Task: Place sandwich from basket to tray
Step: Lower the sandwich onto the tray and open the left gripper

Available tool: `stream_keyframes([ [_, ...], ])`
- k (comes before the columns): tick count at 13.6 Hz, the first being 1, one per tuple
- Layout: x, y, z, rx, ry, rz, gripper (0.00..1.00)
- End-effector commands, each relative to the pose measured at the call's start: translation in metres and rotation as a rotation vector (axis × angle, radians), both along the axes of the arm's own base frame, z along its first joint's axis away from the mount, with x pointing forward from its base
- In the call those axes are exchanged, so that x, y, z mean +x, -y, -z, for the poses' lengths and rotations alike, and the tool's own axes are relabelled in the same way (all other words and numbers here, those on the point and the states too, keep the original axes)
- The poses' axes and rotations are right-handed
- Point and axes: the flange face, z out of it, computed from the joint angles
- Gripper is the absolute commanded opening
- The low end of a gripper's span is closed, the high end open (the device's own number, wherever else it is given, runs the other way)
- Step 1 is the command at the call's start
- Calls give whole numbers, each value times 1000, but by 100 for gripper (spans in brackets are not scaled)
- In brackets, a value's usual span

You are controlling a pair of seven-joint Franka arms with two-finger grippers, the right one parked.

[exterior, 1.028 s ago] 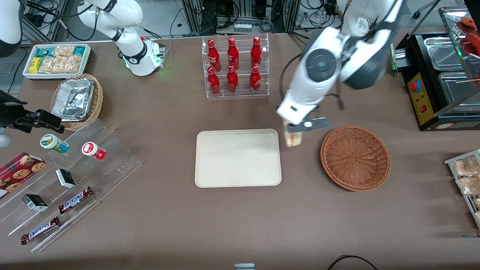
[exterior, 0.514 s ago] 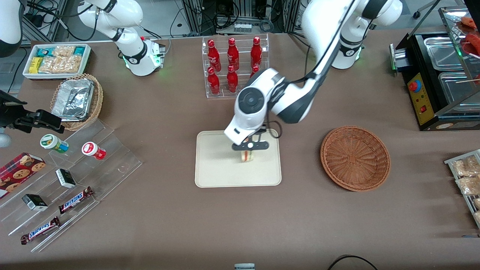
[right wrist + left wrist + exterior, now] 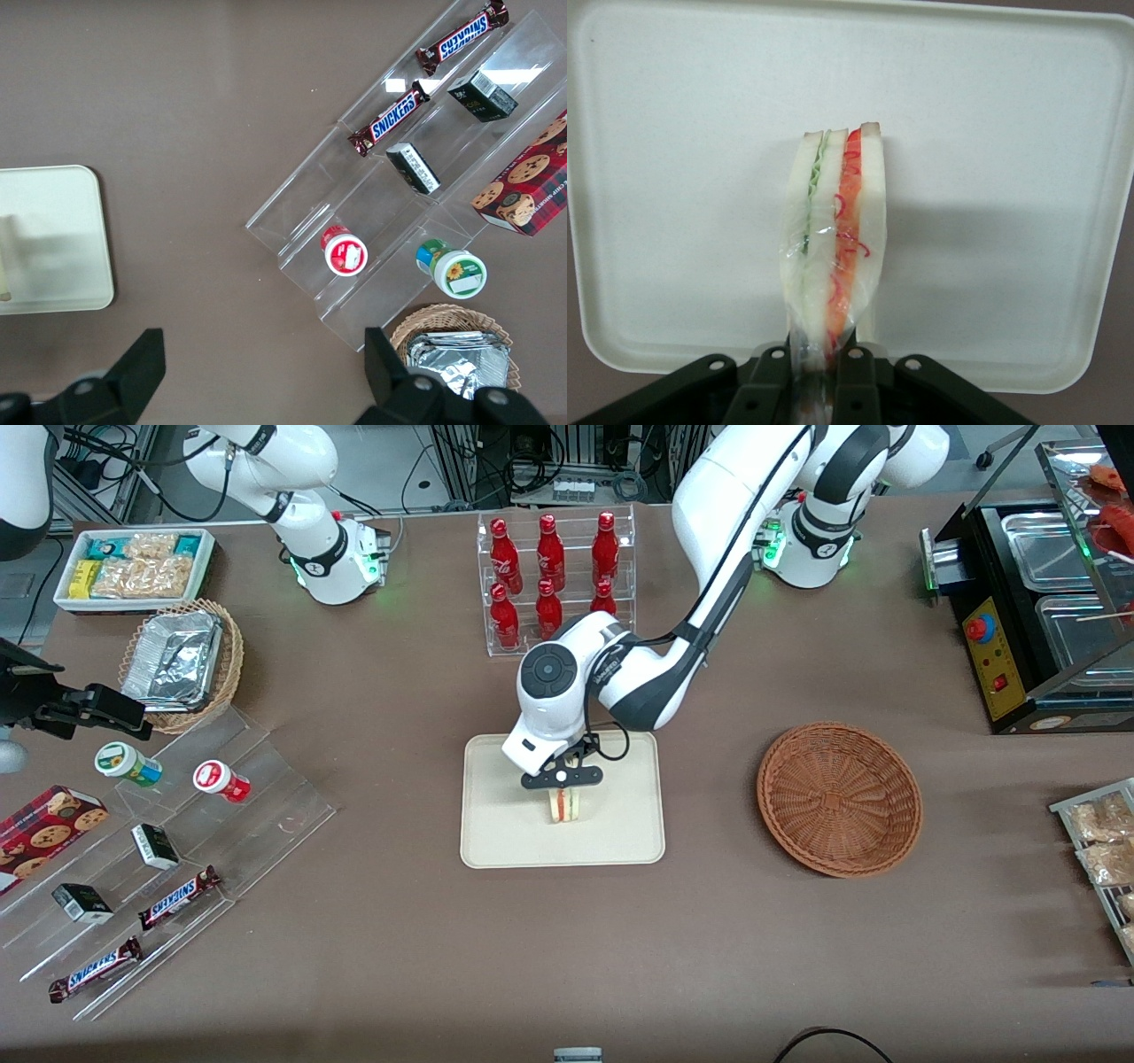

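Cream-white and flat, the tray (image 3: 505, 824) sits at the middle of the brown counter (image 3: 567, 948) and serves as the landmark for everything else. Toward the parked arm's end of the counter from the tray stands a clear stepped display (image 3: 177, 841) carrying two small cups, small dark boxes and Snickers bars (image 3: 178, 896), with a cookie box (image 3: 46, 833) at its outer edge. Farther from the front camera than that display, a tan wicker basket holds foil containers (image 3: 173, 660), and a white bin of snack packets (image 3: 133, 567) lies farther still.

Over the tray, near its middle, the tool (image 3: 562, 794) hangs from the working arm and is clamped on the sandwich (image 3: 563, 804). In the left wrist view the fingers (image 3: 772, 385) pinch the wedge's wrapped end, and the sandwich (image 3: 833, 257) shows its cut edge with green, white and red layers under clear film, the tray (image 3: 992, 177) spread beneath it. Whether the sandwich's lower edge touches the tray surface cannot be told.

Farther from the front camera than the tray, a clear rack of red bottles (image 3: 554, 580) stands upright. Toward the working arm's end of the counter, well apart from the tray, rests the basket (image 3: 839, 798), reddish-brown woven wicker with nothing in it.
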Motion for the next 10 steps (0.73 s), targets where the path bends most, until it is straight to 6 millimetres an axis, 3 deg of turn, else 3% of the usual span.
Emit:
stream_keyframes([
  [1, -1, 8, -1, 9, 24, -7, 0],
  [3, -11, 17, 6, 17, 20, 11, 0],
  [5, -12, 17, 16, 27, 13, 9, 11],
  [6, -13, 17, 17, 28, 12, 0, 22],
  [7, -13, 17, 18, 30, 10, 0, 40],
  [8, -13, 17, 18, 30, 9, -1, 69],
  [10, -12, 17, 11, 30, 17, -45, 96],
])
